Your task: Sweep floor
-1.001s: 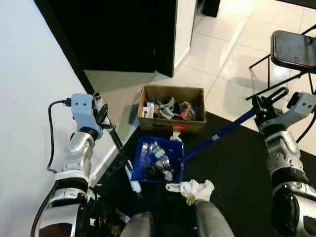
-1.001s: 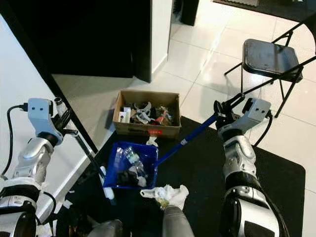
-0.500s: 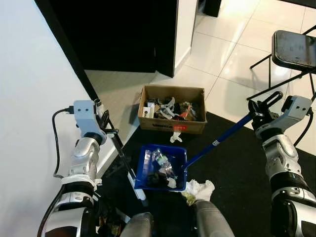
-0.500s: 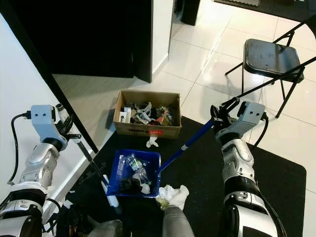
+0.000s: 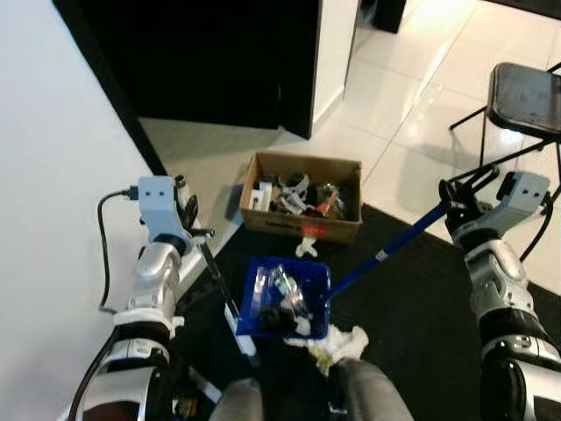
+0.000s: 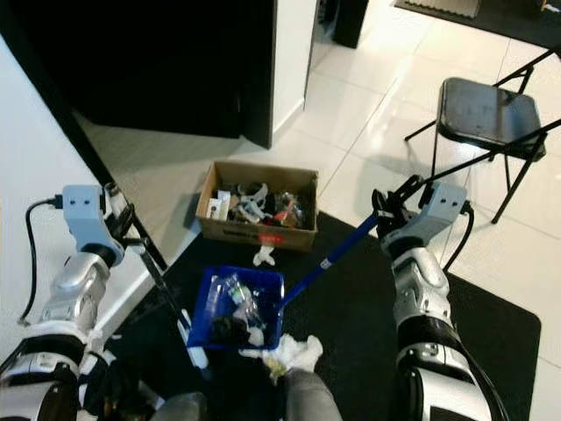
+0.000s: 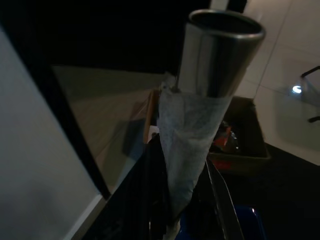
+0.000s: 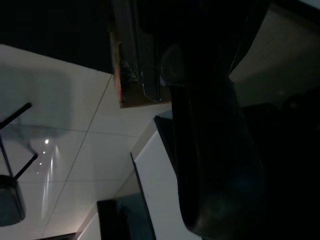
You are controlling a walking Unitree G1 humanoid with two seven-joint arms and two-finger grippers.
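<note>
**Dustpan loaded, both tools in hand**

The right gripper (image 6: 392,213) has its fingers clamped round the top of a blue handle (image 6: 337,255) that slants down to a blue dustpan (image 6: 235,307). The dustpan sits on a black mat (image 6: 351,307), near the mat's edge closest to the wall, and holds crumpled wrappers, a plastic bottle and a dark lump.

The left gripper (image 5: 187,213) grips a thin dark broom handle (image 5: 216,285), fingers tight on it. The handle runs down to a white end just beside the dustpan.

A crumpled white rag (image 6: 294,353) lies touching the dustpan's near edge.

On the mat's far corner stands an open cardboard box (image 6: 257,208) of mixed rubbish, with a red label on its front; the writing is too small to read.

A black folding chair (image 6: 484,111) stands on the white tiles.
</note>
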